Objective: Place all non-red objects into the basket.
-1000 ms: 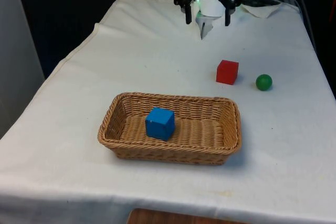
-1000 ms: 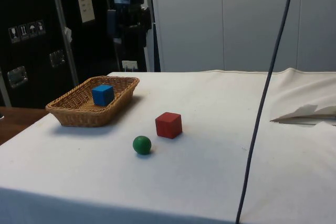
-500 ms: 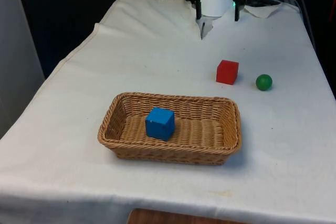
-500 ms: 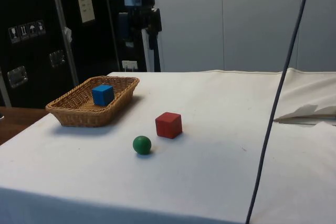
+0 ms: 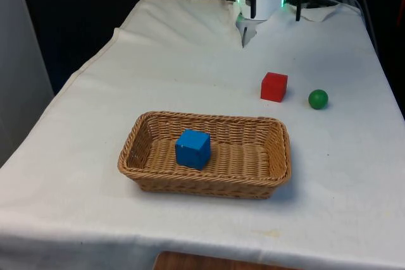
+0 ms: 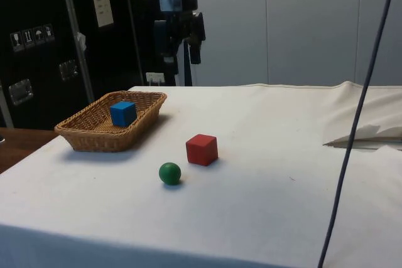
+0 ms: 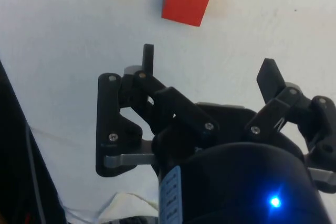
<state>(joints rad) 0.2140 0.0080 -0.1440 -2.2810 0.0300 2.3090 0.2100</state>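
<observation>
Overhead, end effector (image 7: 209,72) spread, empty.

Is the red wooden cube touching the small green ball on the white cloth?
Apart. The front view shows bare white cloth between the red wooden cube and the small green ball; the side view shows the gap too.

There is one wicker basket (image 5: 205,184) on the table. There are two cubes: one blue cube (image 5: 192,148) lying inside the basket, and one red cube (image 5: 274,86) on the cloth. There is one green ball (image 5: 318,98) beside the red cube. That makes three loose objects in all, one red and two not red, with one of the non-red ones in the basket and one outside it.
</observation>
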